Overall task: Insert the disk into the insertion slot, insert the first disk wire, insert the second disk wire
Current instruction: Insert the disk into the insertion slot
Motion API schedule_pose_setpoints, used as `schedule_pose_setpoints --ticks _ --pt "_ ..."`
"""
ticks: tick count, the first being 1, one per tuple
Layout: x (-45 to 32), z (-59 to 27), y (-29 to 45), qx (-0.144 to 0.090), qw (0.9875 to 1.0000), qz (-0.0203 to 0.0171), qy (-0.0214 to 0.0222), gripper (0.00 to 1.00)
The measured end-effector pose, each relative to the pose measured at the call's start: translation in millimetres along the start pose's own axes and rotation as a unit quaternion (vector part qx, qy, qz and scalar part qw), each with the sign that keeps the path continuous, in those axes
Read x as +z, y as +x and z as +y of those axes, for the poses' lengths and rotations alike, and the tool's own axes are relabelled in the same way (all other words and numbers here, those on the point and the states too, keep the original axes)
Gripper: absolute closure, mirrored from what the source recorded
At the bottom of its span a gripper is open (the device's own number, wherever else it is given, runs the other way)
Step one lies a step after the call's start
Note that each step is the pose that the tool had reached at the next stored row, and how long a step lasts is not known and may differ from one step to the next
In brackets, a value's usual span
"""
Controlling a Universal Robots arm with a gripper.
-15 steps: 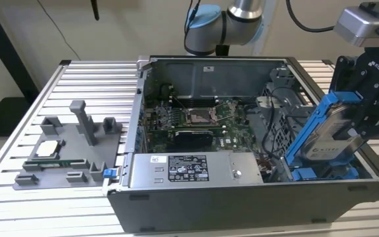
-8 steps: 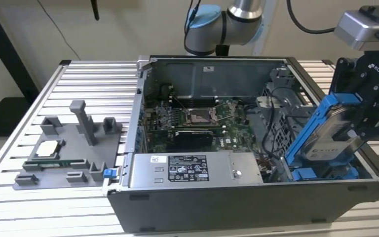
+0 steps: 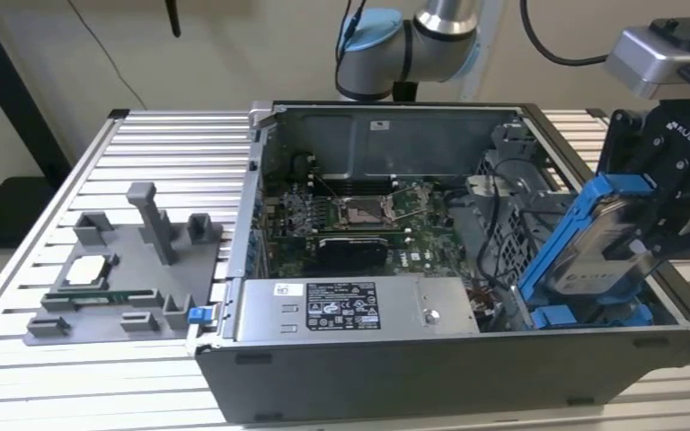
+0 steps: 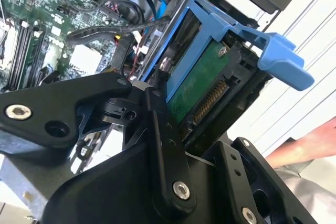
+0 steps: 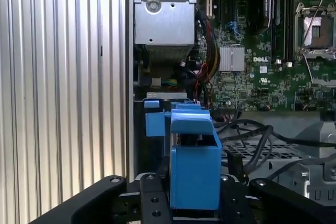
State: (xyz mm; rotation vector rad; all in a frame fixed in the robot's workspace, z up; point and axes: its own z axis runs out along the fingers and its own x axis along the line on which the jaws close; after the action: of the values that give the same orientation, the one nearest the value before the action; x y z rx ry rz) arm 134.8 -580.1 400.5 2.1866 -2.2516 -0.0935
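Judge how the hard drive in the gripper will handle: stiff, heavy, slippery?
Likely stiff and heavy for its size: the hard drive is a metal slab. Its smooth blue plastic frame might slip in the gripper, which holds it tilted. The frame's thin tab could flex.

Grey fixture (image 3: 133, 272) beside open case (image 3: 441, 377)

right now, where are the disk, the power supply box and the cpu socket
disk (image 3: 597, 260), exterior view, on its silver face
power supply box (image 3: 358, 310), exterior view, on its labelled top
cpu socket (image 3: 358, 212), exterior view, on its metal frame
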Motion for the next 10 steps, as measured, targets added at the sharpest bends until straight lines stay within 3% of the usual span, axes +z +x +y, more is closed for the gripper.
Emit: schedule_pose_setpoints --ticks 10 --pt "14.0 0.8 0.7 0.000 1.0000 0.0000 0.0000 1.00"
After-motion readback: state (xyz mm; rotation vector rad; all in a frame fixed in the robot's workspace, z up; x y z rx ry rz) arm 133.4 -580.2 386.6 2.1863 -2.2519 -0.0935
